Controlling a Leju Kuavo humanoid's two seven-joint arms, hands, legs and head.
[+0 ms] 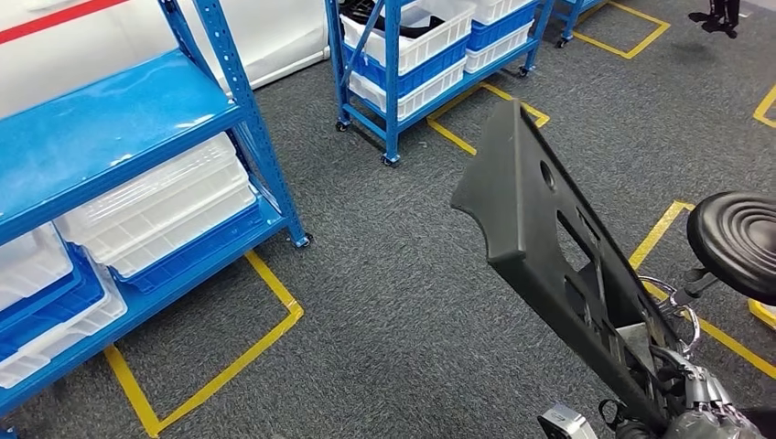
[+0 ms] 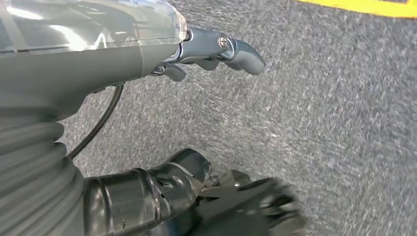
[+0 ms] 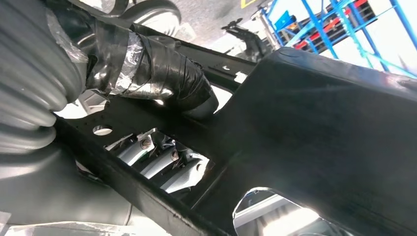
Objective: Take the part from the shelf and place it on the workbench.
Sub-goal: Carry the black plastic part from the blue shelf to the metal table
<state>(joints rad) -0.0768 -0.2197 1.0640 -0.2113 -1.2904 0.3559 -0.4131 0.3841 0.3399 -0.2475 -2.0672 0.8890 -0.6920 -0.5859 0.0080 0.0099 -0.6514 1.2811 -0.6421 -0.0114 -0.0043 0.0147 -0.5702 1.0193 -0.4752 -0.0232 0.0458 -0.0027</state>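
Note:
The part is a long black plastic panel with slots and a round hole. It sticks up and to the left from the lower right of the head view, tilted over the grey carpet. My right hand grips its lower end. In the right wrist view the part lies across the picture, with my taped thumb pressed on one face and the fingers showing through a slot behind it. My left hand hangs over the carpet, its fingers straight and apart from the thumb, holding nothing.
A blue shelf with white bins stands at the left, and a second blue shelf with bins stands at the back. A black round stool is at the right. Yellow tape marks the carpet. A person's feet show at the far top right.

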